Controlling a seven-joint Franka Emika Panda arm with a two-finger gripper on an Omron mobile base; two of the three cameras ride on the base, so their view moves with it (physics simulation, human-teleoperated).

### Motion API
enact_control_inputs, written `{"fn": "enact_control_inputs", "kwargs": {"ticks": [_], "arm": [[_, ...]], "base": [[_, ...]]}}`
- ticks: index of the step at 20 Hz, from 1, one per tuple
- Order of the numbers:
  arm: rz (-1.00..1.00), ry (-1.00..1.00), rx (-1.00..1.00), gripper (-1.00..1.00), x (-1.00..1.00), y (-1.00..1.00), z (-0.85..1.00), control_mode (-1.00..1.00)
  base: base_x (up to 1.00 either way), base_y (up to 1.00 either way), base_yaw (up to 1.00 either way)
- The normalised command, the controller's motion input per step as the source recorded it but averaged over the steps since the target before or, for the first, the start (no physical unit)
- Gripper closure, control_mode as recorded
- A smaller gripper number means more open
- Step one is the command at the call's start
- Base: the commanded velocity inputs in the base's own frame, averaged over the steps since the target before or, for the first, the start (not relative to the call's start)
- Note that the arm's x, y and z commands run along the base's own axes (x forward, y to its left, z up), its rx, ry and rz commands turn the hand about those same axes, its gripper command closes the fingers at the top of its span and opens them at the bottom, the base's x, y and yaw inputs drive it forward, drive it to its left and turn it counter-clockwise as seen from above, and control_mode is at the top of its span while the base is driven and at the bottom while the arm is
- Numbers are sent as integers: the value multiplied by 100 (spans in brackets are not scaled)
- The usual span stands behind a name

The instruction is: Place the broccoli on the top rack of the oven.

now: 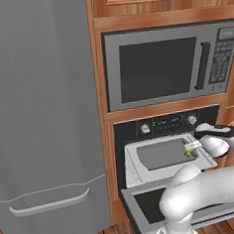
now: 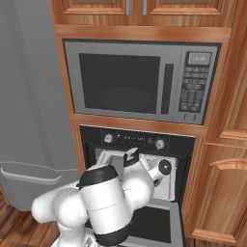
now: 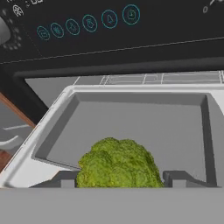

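The oven (image 1: 167,124) stands with its door dropped open and the top rack (image 1: 141,148), a light grey tray with a darker centre, pulled out over the door. My gripper (image 1: 192,148) hovers over the rack's right part, shut on the broccoli (image 1: 190,154). In the hand view the green broccoli (image 3: 118,164) sits between the two dark fingertips (image 3: 177,177), just above the tray's floor, with the rack's raised rim (image 3: 131,89) beyond it and the oven's black control panel (image 3: 109,26) at the top.
The open oven door (image 1: 143,209) juts out low in front. A steel microwave (image 1: 169,65) is built in above the oven. A tall grey fridge (image 1: 39,120) fills the left. Wooden cabinets (image 2: 226,159) flank the right side.
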Motion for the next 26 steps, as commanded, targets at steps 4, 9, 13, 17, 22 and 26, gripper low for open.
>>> {"fn": "enact_control_inputs", "kwargs": {"ticks": [4,9,13,17,22,26], "arm": [[-3,0,0,100,44,19,-39,-100],[-7,0,0,100,41,14,-40,-100],[-8,0,0,100,33,0,-38,-100],[-5,0,-1,100,25,0,-46,-100],[0,4,0,100,3,0,-20,-100],[0,4,0,100,5,0,-9,-100]], "base": [[0,0,0],[0,0,0],[0,0,0],[0,0,0],[0,0,0],[0,0,0]]}}
